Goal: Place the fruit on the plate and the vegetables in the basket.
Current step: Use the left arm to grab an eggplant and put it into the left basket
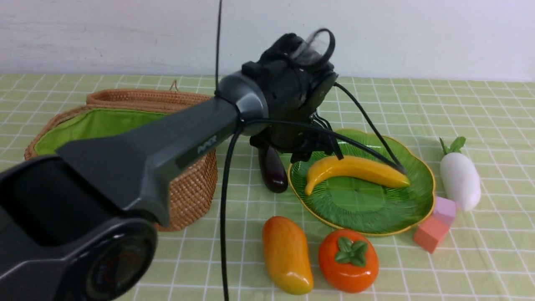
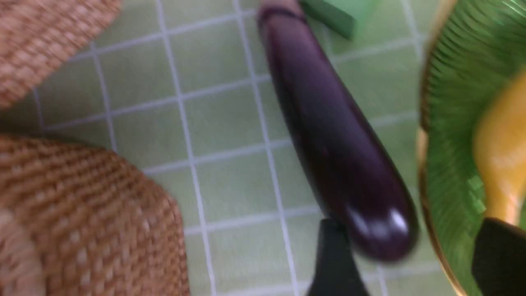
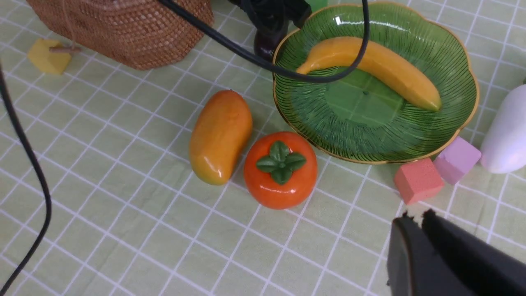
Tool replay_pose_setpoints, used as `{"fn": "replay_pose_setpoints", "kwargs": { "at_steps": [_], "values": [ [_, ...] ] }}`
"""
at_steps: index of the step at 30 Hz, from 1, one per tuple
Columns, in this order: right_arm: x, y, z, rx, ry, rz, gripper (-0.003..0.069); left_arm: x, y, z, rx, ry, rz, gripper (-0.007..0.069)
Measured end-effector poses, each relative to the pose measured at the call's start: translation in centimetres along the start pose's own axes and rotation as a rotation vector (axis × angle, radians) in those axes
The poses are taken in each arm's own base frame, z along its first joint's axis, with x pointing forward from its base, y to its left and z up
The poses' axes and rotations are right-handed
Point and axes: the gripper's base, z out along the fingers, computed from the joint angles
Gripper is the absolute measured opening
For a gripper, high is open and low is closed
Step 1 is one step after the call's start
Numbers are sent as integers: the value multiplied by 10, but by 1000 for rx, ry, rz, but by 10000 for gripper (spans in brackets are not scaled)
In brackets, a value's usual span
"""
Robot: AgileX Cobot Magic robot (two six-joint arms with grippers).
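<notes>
Two dark fingers of the left gripper (image 2: 413, 250) stand wide apart and hold nothing. The rounded end of the eggplant (image 2: 328, 131) lies on the cloth below and between them, close to one finger, though I cannot tell whether it touches. The other finger hangs over the rim of the plate (image 2: 448, 82). Just past that rim the banana (image 2: 501, 152) rests in the dish. Near the gripper's other side is the wicker wall of the basket (image 2: 82, 213). Beyond the eggplant's narrow end sits a green cube (image 2: 341, 12).

The eggplant looks like a light, stiff, glossy toy, so it is probably slippery. I would pinch it across the thick body rather than the tapering neck, where the pads could slide off.

Farther out, nearer the robot than the gripper, the mango (image 1: 287, 255) and persimmon (image 1: 348, 260) lie on the cloth. The radish (image 1: 459, 179) is across the plate from the gripper. The right gripper (image 3: 415, 224), well apart, is closed and empty.
</notes>
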Motion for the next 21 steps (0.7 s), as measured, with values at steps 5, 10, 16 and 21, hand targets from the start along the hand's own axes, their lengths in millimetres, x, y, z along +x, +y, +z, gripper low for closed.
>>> {"fn": "replay_pose_setpoints", "kwargs": {
  "at_steps": [5, 10, 16, 21],
  "values": [
    [-2, 0, 0, 2, -21, -3, 44, -7, -3, 10, 1, -19, -20, 498],
    [-2, 0, 0, 3, -23, -3, 50, -17, 17, 19, 46, -8, -111, 499],
    [-2, 0, 0, 3, -24, -3, 53, -22, 35, 38, 80, -17, -175, 477],
    [-2, 0, 0, 3, -25, -3, 57, -20, 33, 51, 86, -18, -170, 470]
  ]
}}
